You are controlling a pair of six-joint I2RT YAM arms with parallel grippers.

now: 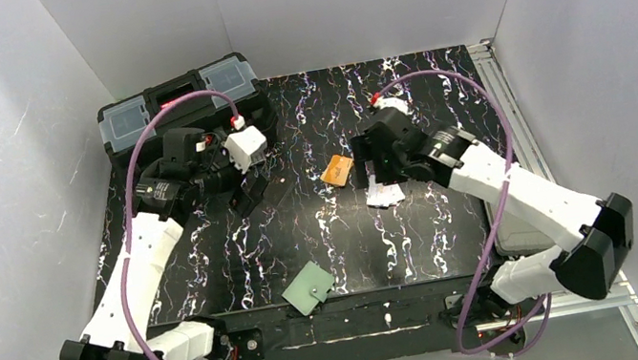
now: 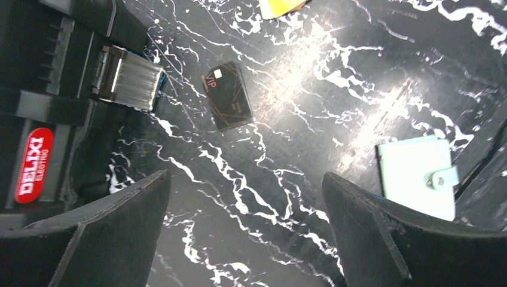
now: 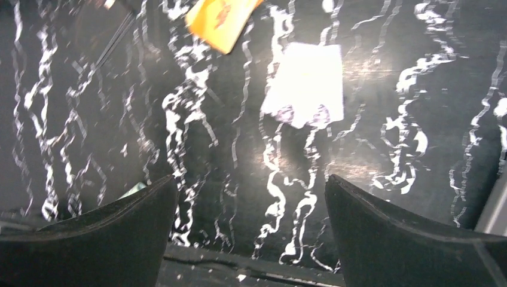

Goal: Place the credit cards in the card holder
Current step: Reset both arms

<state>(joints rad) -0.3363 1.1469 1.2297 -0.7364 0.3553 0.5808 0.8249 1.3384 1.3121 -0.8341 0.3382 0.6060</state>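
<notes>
Left gripper (image 2: 248, 230): jaws fully apart, nothing held, hovering above the bench (image 1: 239, 251) toward its far left corner. It is beside the black toolbox (image 1: 178, 106), and a black card (image 2: 227, 95) lies flat below it. Right gripper (image 3: 251, 236): jaws likewise wide, empty, over mid-bench. Orange card (image 1: 337, 170) and white card (image 1: 383, 194) lie flat near the bench centre, close together, not touching. Card holder (image 1: 307, 288) lies closed at the near edge, well apart from both cards.
</notes>
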